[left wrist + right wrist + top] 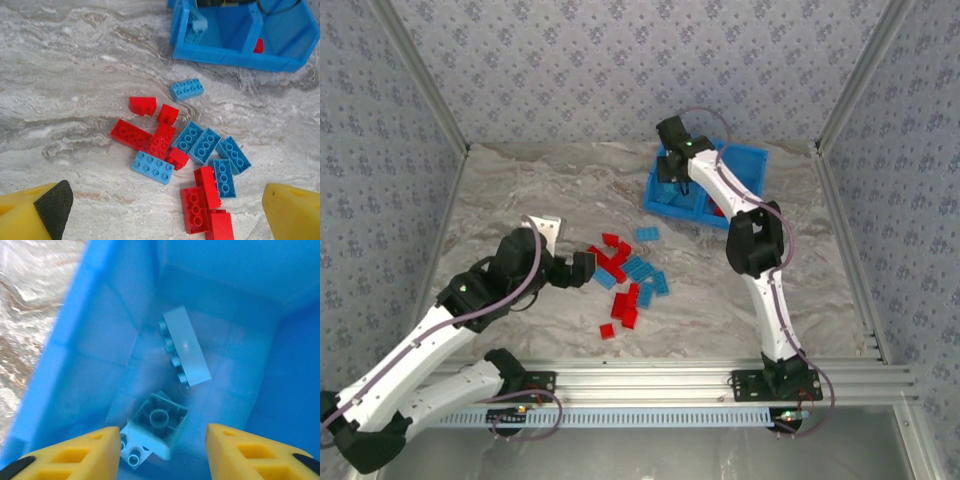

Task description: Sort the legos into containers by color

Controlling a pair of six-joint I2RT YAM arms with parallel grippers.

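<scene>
Red and light blue legos lie in a loose pile (630, 282) mid-table. In the left wrist view a red brick (131, 134) and a blue brick (153, 167) lie among them. My left gripper (585, 270) hovers at the pile's left side, open, with nothing between its fingers (170, 212). My right gripper (670, 170) hangs over the left compartment of the blue bin (748, 160), open (162, 452). Below it, a light blue brick (155, 427) lies tilted on the compartment floor, clear of the right finger. A second blue brick (185, 347) rests farther in. A red brick (258, 45) sits in the right compartment.
The bin (210, 54) stands at the back right, near the aluminium frame. One blue brick (187, 89) lies apart between pile and bin. Bare marbled table stretches left of the pile. Patterned walls enclose the table on three sides.
</scene>
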